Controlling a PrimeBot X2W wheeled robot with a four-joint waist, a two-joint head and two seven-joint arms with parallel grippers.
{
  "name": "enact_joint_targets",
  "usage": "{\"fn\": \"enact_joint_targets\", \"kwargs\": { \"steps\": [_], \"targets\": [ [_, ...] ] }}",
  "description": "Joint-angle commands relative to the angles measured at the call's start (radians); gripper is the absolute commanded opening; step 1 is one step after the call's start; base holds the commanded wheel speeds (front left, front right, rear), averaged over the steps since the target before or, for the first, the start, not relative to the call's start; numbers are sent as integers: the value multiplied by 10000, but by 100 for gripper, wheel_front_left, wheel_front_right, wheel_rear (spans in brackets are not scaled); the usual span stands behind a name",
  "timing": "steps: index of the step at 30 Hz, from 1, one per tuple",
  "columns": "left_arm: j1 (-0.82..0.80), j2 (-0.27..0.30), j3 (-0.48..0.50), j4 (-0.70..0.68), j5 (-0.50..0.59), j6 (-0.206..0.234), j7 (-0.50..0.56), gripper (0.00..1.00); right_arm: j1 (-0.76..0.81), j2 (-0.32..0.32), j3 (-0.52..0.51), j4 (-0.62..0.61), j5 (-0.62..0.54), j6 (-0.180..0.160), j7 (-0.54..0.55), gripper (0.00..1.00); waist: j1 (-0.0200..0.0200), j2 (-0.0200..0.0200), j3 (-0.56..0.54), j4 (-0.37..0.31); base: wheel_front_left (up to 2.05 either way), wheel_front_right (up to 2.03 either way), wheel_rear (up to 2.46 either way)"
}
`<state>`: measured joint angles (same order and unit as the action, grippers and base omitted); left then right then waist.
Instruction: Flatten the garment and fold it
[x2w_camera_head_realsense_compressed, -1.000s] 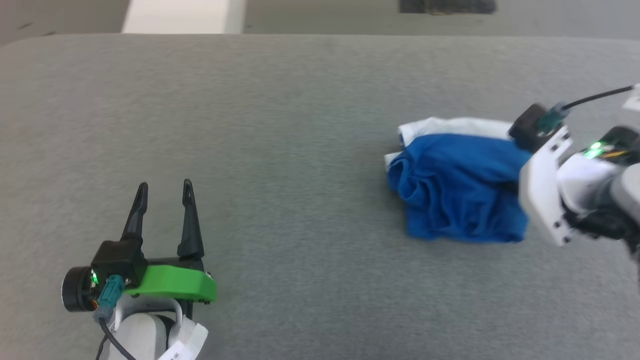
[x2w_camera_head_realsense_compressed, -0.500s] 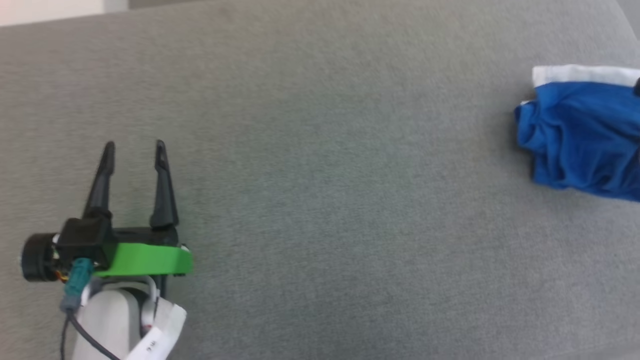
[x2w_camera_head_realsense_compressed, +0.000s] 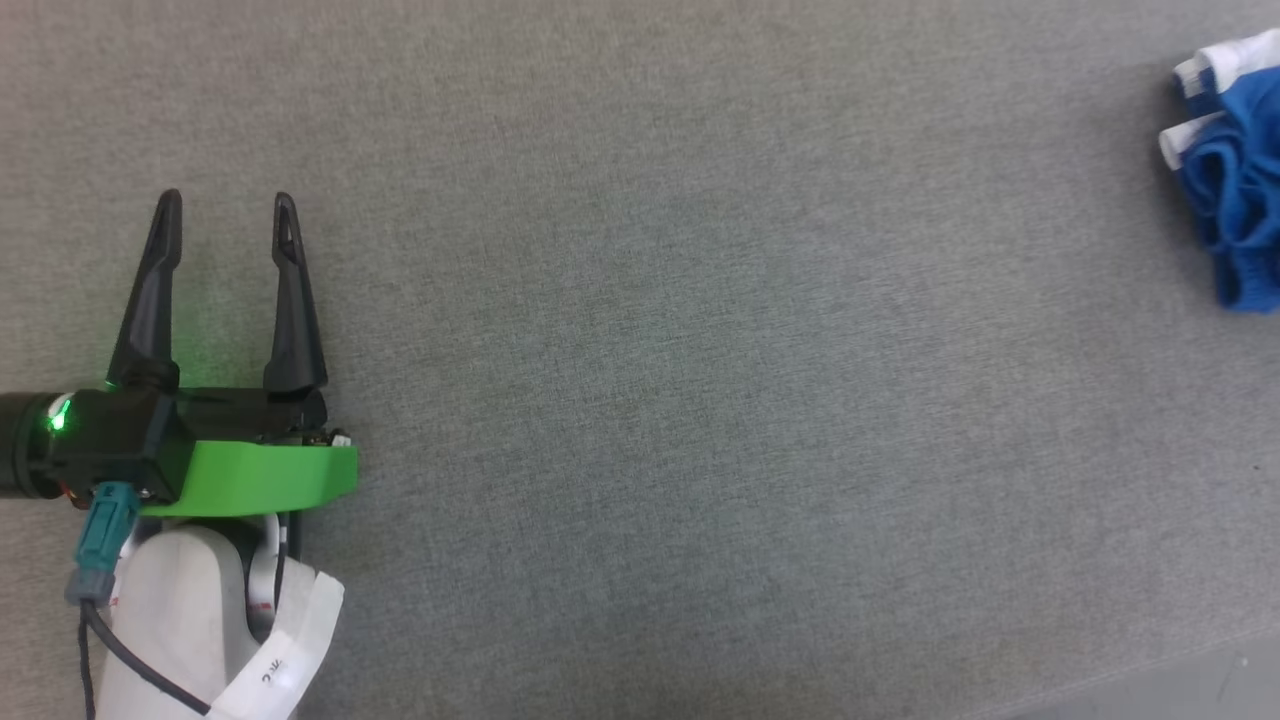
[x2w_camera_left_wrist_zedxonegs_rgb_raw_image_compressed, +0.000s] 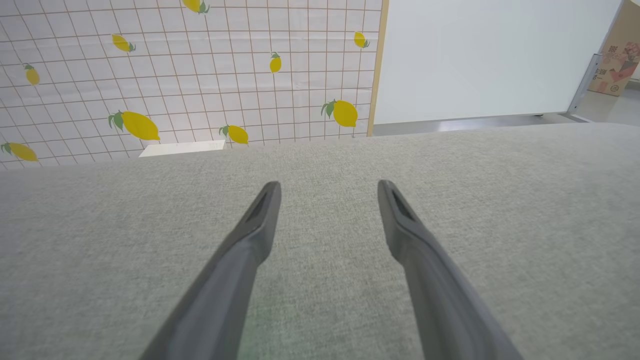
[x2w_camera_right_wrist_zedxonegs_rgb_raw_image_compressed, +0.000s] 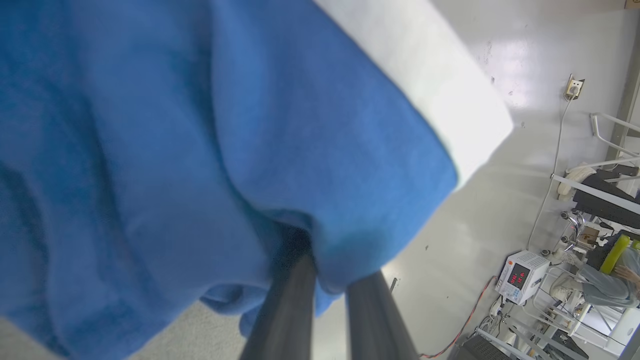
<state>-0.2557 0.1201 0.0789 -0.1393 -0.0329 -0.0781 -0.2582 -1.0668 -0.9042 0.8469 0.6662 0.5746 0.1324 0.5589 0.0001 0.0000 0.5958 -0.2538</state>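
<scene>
My left hand (x2w_camera_head_realsense_compressed: 227, 200) sits low at the near left over the grey cloth-covered counter (x2w_camera_head_realsense_compressed: 700, 400), its two long dark fingers spread wide with nothing between them; in the left wrist view the same hand (x2w_camera_left_wrist_zedxonegs_rgb_raw_image_compressed: 328, 184) points across bare grey cloth toward a far wall of white tiles printed with yellow lemons (x2w_camera_left_wrist_zedxonegs_rgb_raw_image_compressed: 150, 75) and a plain white panel (x2w_camera_left_wrist_zedxonegs_rgb_raw_image_compressed: 500, 55) to its right. The middle of the counter lies between my hands. At the far right edge of the head view are the bright blue soft shorts with white trim (x2w_camera_head_realsense_compressed: 1235, 190), bunched into folds and cut off by the frame. In the right wrist view my right hand (x2w_camera_right_wrist_zedxonegs_rgb_raw_image_compressed: 325, 280) is narrowed tight on the shorts (x2w_camera_right_wrist_zedxonegs_rgb_raw_image_compressed: 175, 150), a fold of blue cloth pinched between its fingers and the rest draped over them.
</scene>
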Motion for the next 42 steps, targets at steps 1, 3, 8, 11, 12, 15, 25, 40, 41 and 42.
{"fn": "enact_joint_targets", "kwargs": {
  "steps": [1,3,8,11,12,15,25,40,41,42],
  "targets": [
    [-166,85,38,-60,78,0,-36,100,-216,175,-103,255,-239,-17,-180,0,-1,0,398,21,0,0,0],
    [-161,91,52,-87,82,3,-36,100,-259,369,-181,605,-452,-17,-350,0,-1,0,430,44,0,0,0],
    [-118,20,50,-8,77,64,-36,100,-161,868,-577,1602,-572,-17,-702,100,-1,0,94,145,0,0,0],
    [-36,-40,83,104,14,79,-36,100,-118,1025,-720,2004,-682,-17,-1048,100,-1,0,-398,174,0,0,0],
    [32,-71,98,150,-2,95,-36,100,-105,1036,-706,2088,-763,-17,-1175,100,-1,0,-622,179,0,0,0],
    [274,-159,158,294,-53,151,-36,100,-231,894,-617,2151,-1312,-17,-1800,100,-1,0,-1270,190,0,0,0],
    [1207,-472,242,848,-250,265,-36,100,-220,1654,-2742,2171,-2249,-17,-6164,100,-1,0,-3437,710,0,0,0],
    [2158,-657,241,1494,-410,462,-36,100,3815,4854,-7617,-1541,-4122,-17,-8202,100,-1,0,-4938,1670,0,0,0],
    [2177,-663,212,1525,-418,470,-36,100,4316,5196,-7956,-2027,-4258,-17,-8203,100,-1,0,-5022,1743,0,0,0],
    [2197,-668,195,1546,-428,480,-36,100,4707,5440,-8151,-2380,-4378,-17,-8203,100,-1,0,-5071,1797,0,0,0]
  ]
}}
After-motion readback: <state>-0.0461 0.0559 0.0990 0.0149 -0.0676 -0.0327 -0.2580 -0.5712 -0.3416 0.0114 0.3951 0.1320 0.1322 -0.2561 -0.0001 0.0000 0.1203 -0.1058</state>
